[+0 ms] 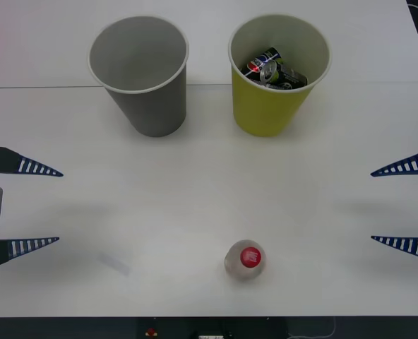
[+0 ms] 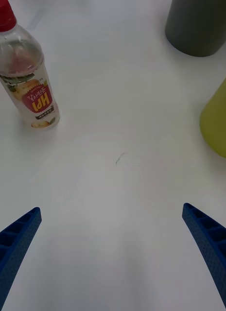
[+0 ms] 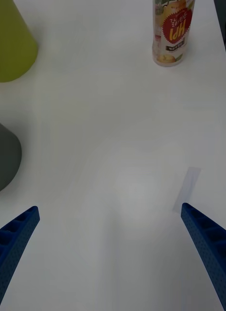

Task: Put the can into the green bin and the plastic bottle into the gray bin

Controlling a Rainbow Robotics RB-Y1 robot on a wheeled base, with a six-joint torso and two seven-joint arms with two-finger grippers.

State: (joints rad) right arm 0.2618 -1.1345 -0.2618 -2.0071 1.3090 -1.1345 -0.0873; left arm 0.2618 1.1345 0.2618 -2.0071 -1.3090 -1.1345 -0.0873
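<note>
Standing upright near the table's front edge, the plastic bottle (image 1: 243, 259) is untouched; crushed cans (image 1: 274, 70) already lie in the green bin (image 1: 278, 113). Left gripper (image 1: 25, 207) and right gripper (image 1: 404, 205) hover at the sides, both spread wide and empty. Risk: an off-centre approach tips the light bottle and it rolls off, or it goes past the gray bin (image 1: 140, 78) into the green one.
</note>
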